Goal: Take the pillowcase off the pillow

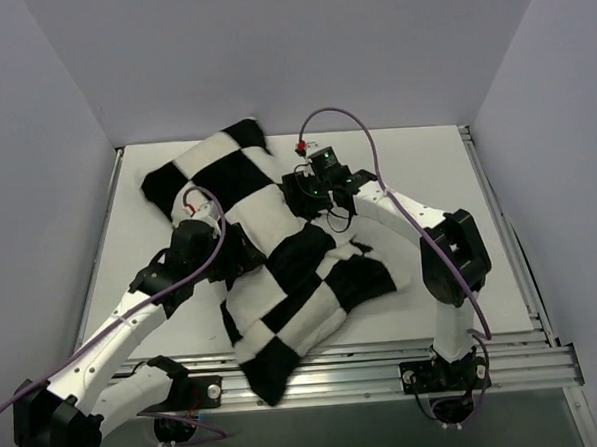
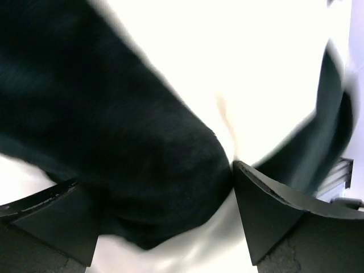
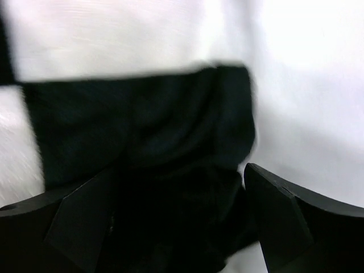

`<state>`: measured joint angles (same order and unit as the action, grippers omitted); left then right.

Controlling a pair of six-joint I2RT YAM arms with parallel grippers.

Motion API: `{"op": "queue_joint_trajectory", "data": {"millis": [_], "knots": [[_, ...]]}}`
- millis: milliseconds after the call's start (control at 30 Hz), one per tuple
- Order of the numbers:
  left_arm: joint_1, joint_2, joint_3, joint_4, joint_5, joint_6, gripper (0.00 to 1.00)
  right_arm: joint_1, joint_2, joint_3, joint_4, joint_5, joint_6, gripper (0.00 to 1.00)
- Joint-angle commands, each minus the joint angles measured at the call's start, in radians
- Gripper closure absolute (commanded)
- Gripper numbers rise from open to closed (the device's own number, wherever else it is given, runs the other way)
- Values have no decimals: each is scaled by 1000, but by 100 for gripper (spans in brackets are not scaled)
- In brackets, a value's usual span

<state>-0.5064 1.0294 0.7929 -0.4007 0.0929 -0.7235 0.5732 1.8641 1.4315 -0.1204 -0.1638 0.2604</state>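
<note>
Evidently the job is at its gripping stage: the pillowcase [image 1: 303, 303] lies on the worktop [image 1: 416, 167] between the two arms, plump and unpeeled, so I judge the pillow to be inside it, though no plain white cushion shows apart from the checks. The long axis runs on a diagonal from the far left corner toward the near middle, and the near end droops over the worktop's front edge; which end is the open one I cannot tell. The left claw [image 2: 154, 176] stands released, its jaws wide around a bulge of black cloth. The right claw [image 3: 177, 170] is likewise released, with a dark fold between its jaws. Next, each claw needs to pinch cloth alone, not stuffing, and then the cover must be drawn along that diagonal.
</note>
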Motion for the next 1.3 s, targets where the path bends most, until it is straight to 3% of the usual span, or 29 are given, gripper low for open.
{"op": "queue_joint_trajectory", "data": {"millis": [0, 133, 233, 400, 533, 733, 867, 1067, 1200, 1233, 1267], "knots": [[-37, -72, -21, -53, -51, -71, 6, 70, 76, 176, 67, -57, -29, 12], [3, 29, 58, -11, -119, -11, 6, 57, 135, 358, -19, 33, -53, 12], [46, 181, 142, 51, -64, 34, 6, 39, 78, 417, -74, 104, -62, 11], [49, 320, 284, 62, -32, 102, 6, 13, -120, 243, -97, 236, -32, 11], [23, 287, 350, -2, -56, 137, 6, -1, -322, 48, -78, 227, 16, 11], [-111, 219, 439, -98, -146, 142, 6, -42, -433, -201, -22, 212, 60, 15], [-153, 250, 477, -58, -217, 150, 6, -62, -405, -272, 37, 109, 50, 25], [-158, 463, 630, -29, -300, 194, 6, -65, -336, -356, 194, 47, 68, 39], [-158, 573, 707, -10, -329, 202, 6, -70, -287, -457, 342, -80, 100, 48], [-158, 587, 721, -12, -326, 203, 6, -72, -277, -473, 364, -109, 123, 54], [-161, 601, 745, -19, -321, 203, 6, -72, -272, -485, 379, -132, 134, 70]]}}
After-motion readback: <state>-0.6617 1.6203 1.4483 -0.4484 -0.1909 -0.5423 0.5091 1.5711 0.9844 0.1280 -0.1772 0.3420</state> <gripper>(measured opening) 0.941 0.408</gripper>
